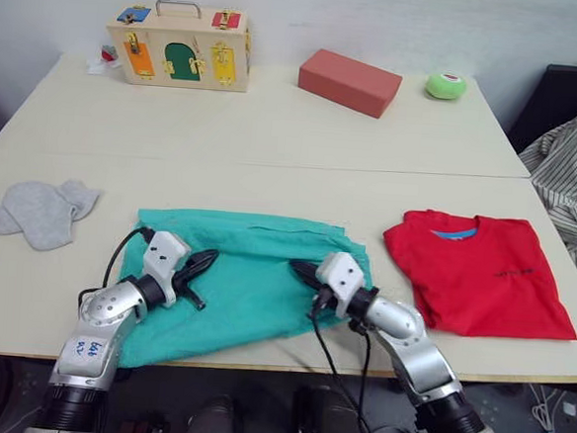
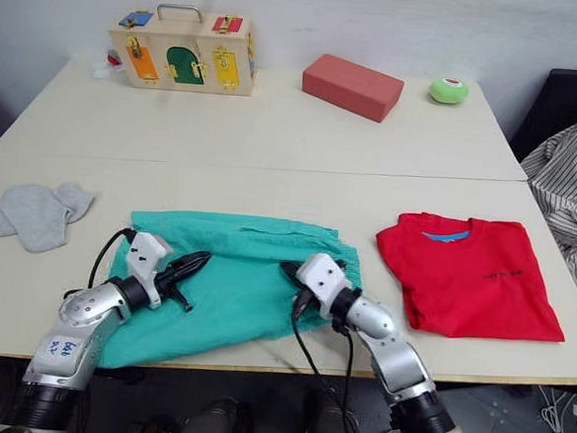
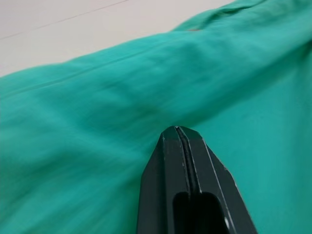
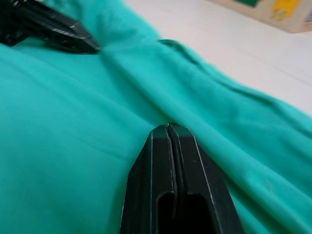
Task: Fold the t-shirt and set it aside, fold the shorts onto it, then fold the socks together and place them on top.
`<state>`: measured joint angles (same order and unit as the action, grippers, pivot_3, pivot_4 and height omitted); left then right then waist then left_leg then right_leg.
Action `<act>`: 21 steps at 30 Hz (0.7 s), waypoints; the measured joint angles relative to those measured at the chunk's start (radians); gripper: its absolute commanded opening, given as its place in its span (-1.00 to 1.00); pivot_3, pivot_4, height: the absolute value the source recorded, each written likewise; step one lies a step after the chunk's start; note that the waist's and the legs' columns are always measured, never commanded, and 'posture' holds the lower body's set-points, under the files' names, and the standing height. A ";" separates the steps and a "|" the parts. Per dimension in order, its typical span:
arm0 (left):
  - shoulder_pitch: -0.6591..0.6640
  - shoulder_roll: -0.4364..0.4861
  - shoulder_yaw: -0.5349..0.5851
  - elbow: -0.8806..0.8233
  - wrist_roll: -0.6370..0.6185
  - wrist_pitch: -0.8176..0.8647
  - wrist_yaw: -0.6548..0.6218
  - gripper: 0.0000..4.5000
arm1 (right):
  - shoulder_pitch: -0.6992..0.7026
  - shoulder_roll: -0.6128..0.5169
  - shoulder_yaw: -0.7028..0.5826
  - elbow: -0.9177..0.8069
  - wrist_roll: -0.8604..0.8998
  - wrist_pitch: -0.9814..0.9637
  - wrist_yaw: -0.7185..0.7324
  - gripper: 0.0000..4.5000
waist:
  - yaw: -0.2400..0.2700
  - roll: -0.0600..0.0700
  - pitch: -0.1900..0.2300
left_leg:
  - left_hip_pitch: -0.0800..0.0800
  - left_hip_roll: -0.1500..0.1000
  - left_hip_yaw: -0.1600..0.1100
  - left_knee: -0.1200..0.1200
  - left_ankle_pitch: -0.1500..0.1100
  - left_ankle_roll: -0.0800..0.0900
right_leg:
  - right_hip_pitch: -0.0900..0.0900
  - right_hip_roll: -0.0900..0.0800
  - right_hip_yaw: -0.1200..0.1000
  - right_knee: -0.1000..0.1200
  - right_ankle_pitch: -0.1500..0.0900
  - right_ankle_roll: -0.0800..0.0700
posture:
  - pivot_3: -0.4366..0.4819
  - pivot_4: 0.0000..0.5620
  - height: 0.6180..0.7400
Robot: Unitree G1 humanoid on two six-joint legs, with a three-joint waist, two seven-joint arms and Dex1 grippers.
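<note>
Shorts (image 1: pixel 249 283) flat on table (image 1: pixel 274 136), both grippers on top. Left gripper (image 1: pixel 206 262) pinched closed, right gripper (image 1: pixel 300 268) too. Folded t-shirt (image 1: pixel 478 271) right, socks (image 1: pixel 39 211) left.

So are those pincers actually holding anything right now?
No. Both the left pincer and right pincer are shut with nothing between them, resting over the shorts.
</note>
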<state>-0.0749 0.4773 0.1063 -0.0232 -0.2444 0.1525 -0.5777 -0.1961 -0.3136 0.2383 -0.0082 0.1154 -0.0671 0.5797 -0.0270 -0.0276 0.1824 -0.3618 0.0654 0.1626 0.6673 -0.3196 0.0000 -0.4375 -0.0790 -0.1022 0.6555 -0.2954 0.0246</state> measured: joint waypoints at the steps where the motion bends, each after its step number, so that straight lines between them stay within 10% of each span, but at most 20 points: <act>1: 0.008 0.003 0.005 0.003 0.000 -0.007 -0.003 -1.00 | 0.015 -0.005 -0.036 0.006 0.028 -0.015 0.006 -0.99 | 0.000 0.000 0.000 | 0.003 0.000 0.000 -0.002 0.000 0.000 | 0.003 0.000 0.000 -0.001 0.000 0.000 | -0.05 -0.47 1.00; 10: 0.006 0.004 0.040 0.061 -0.058 -0.091 -0.108 -1.00 | 0.087 -0.032 -0.213 -0.140 0.298 0.129 0.057 -0.83 | -0.002 0.002 0.001 | 0.008 0.002 -0.001 -0.006 0.000 -0.001 | 0.008 0.002 -0.001 -0.002 -0.002 -0.002 | -0.05 -0.47 1.00; 21: -0.175 0.097 -0.040 0.026 -0.151 -0.021 -0.391 -1.00 | 0.408 -0.395 -0.525 -0.548 1.370 0.836 -0.439 0.79 | 0.025 0.002 0.001 | 0.004 0.000 -0.004 -0.007 -0.002 0.002 | 0.009 0.001 -0.003 -0.010 -0.001 -0.002 | -0.05 -0.47 1.00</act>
<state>-0.2495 0.5739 0.0668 0.0030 -0.3954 0.1319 -0.9687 0.2117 -0.7087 -0.2869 -0.5565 1.4856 0.7693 0.1412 -0.0016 -0.0258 0.1837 -0.3582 0.0659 0.1583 0.6605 -0.3219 0.0023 -0.4286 -0.0779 -0.1050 0.6451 -0.2964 0.0231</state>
